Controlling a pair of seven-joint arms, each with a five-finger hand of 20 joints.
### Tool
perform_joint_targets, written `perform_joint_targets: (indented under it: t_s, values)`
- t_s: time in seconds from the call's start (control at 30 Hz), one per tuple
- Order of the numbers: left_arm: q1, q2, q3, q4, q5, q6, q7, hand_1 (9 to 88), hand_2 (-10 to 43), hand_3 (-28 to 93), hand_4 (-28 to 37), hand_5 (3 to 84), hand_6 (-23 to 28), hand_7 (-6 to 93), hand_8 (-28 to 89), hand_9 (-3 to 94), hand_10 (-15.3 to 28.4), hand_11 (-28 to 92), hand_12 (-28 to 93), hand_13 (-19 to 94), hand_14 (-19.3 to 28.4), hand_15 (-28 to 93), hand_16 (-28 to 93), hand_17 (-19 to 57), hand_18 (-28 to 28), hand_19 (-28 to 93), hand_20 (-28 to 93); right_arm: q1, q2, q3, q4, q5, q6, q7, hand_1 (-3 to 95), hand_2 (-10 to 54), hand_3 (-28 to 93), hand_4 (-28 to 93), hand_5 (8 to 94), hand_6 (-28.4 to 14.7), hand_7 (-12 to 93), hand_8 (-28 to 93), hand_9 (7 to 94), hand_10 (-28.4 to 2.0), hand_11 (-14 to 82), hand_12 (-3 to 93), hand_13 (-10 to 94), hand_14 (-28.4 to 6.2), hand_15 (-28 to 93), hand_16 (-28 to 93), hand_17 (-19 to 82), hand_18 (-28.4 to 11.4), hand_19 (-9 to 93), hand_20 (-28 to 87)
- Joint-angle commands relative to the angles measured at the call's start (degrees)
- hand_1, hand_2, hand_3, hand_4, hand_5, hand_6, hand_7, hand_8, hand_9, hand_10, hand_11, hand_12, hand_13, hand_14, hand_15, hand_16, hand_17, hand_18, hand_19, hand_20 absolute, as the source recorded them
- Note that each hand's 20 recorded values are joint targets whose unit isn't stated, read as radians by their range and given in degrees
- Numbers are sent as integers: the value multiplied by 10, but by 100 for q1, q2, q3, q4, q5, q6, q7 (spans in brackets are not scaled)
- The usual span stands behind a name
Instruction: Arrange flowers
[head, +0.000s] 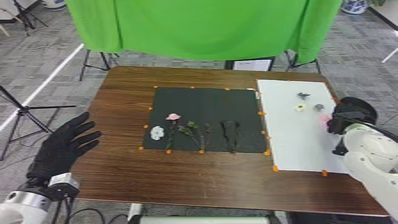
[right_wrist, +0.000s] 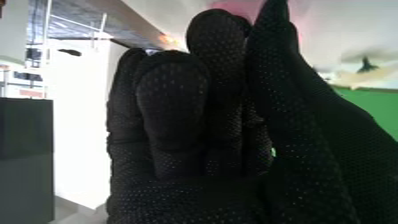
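Note:
In the head view my left hand (head: 62, 147) is open beside the table's left edge. My right hand (head: 355, 111) is over the white sheet's right edge, beside a pink flower (head: 326, 118). The right wrist view has that hand (right_wrist: 191, 135) with fingers curled and close together; pink petals (right_wrist: 238, 6) blur beyond the fingertips, and contact is unclear. Two greyish flowers (head: 303, 95) and a pale yellow flower (head: 300, 107) lie on the white sheet (head: 298, 145). The black mat (head: 200, 100) holds a pink rose (head: 173, 117), a white flower (head: 157, 133), green stems (head: 188, 131) and dark stems (head: 231, 135).
Orange markers line the mat and the sheet on the brown wooden table (head: 124, 175). A green cloth (head: 195, 30) hangs beyond the far edge. Tripods (head: 31, 120) stand on the floor at the left.

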Motion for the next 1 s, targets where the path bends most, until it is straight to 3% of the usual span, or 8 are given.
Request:
perform_joint_targets:
  t_s: [0.03,0.3,0.6,1.0]
  values:
    - [76,-55,-33,-42,1,38,-13,247,-25,718,-283,270,41,203,-113,231,120,223,168,185,162,410,-15,-99,214,429,123,200,-38,154,-441,-6,183,575,445,-95,877,-276,754,29,438,-22,904,-69,281,385,831,-40,610,275,288,-152,692,344]
    - [86,-48,-35,-48,8,22,-13,246,-26,719,-283,270,41,201,-112,231,120,222,168,185,160,408,-16,-99,214,430,124,598,-141,-159,-906,-354,80,655,445,-95,874,-259,765,22,424,-8,908,-71,285,388,833,-40,619,275,291,-155,701,341]
    - [98,-14,-48,-35,-2,32,0,246,-26,719,-283,270,41,203,-112,231,120,221,168,185,161,409,-16,-98,214,430,122,1355,-388,-698,-1081,771,-388,238,444,-95,872,-245,771,19,415,0,914,-73,287,388,837,-41,623,276,292,-156,705,336]
    - [-24,62,51,-5,1,-10,-46,246,-26,718,-283,270,41,202,-112,231,121,222,169,184,160,407,-17,-98,214,429,121,3254,-1621,-2631,-545,1077,-1305,-534,437,-95,876,-227,775,18,414,10,916,-75,294,390,836,-43,635,279,292,-156,709,329]
